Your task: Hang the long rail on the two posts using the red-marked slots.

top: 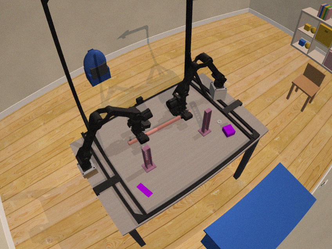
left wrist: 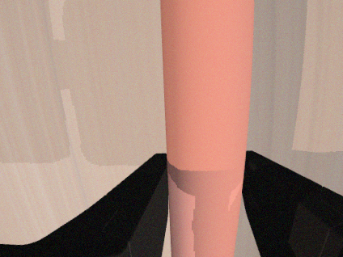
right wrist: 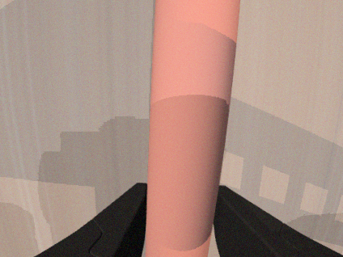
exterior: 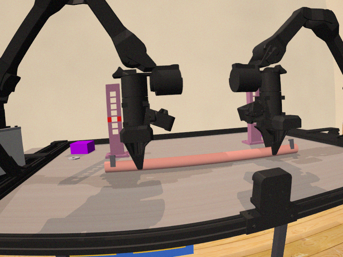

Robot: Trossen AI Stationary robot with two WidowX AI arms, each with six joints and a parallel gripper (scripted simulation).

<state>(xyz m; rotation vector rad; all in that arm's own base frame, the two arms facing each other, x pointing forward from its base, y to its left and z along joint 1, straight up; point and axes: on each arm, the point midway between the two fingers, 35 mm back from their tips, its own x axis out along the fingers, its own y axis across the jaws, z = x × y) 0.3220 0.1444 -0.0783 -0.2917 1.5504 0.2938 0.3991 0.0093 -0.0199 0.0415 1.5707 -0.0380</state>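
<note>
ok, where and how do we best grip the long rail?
Probably near both ends, just inboard of the grey hooks, from straight above, fingers closing across its width. The long rail is a round bar lying on its side, so its flanks suit a pinch; the hooks stick up at the ends and should stay free.

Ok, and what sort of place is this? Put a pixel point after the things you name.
Likely a playroom or child's bedroom fitted with a robot workbench: a cubby shelf [top: 297,27] with toys and books, a small wooden chair [top: 307,84], and a blue backpack [top: 95,62].
</note>
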